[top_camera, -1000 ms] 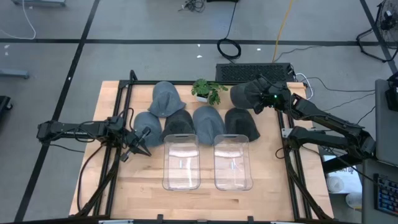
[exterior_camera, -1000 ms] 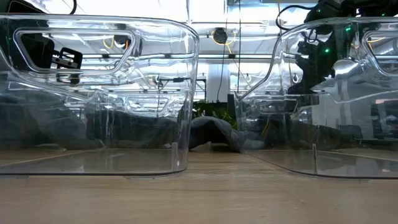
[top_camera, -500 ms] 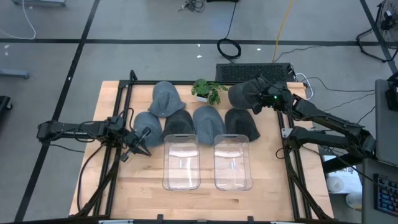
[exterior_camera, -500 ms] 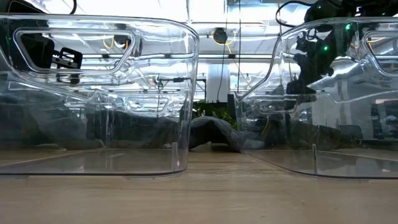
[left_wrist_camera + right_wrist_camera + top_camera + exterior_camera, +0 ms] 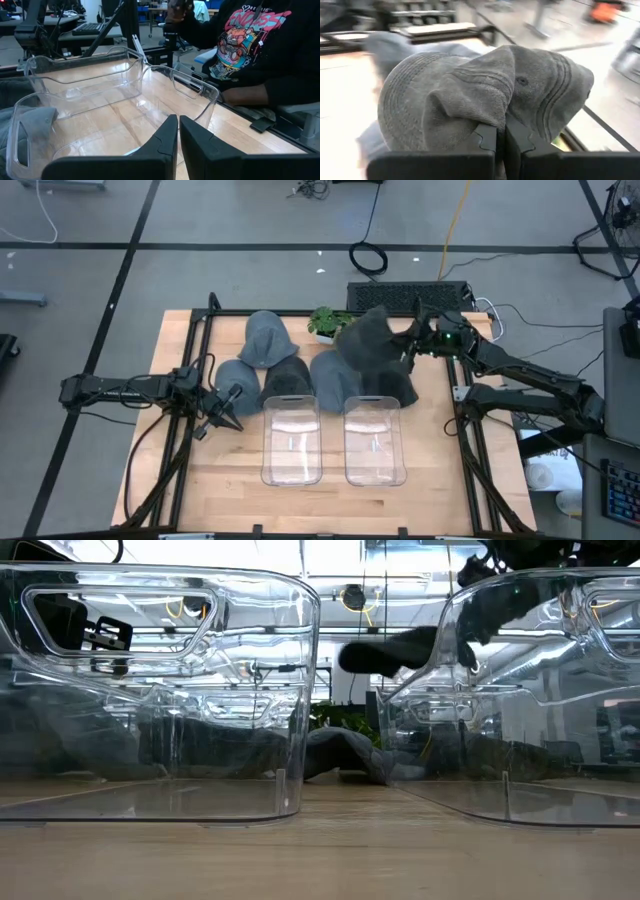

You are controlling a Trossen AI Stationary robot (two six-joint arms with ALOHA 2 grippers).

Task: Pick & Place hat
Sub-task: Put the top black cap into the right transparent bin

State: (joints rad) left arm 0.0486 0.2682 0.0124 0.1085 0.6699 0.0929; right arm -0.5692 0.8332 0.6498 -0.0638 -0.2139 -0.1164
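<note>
A dark grey baseball hat (image 5: 368, 340) hangs in the air over the far right of the hat row, held by my right gripper (image 5: 409, 348), which is shut on it. The right wrist view shows this hat (image 5: 485, 90) bunched ahead of the shut fingers (image 5: 500, 139). In the low view the hat (image 5: 395, 648) shows dark above the bins. Several other grey hats (image 5: 287, 377) lie flat on the table. My left gripper (image 5: 228, 408) waits shut, touching nothing, at the table's left, beside the left bin (image 5: 291, 438). My right gripper pinches a fold of the hat's cloth (image 5: 492, 122) between its two fingers, near the hat's edge. The fingers come roughly level from the table's right. The hat is lifted clear of the table and sticks out past the fingertips toward the left, crumpled.
Two clear plastic bins (image 5: 375, 440) stand side by side near the table's middle, just in front of the hat row. A small potted plant (image 5: 330, 325) stands at the far edge, a black box with a mesh panel lies beyond it. A person in a black hoodie (image 5: 260, 45) stands past the table.
My right gripper has raised the dark hat and carried it from the far right corner toward the table's left, over the hats on the table. The hat has swung out leftward and stands higher in the low view. The left arm has kept still.
</note>
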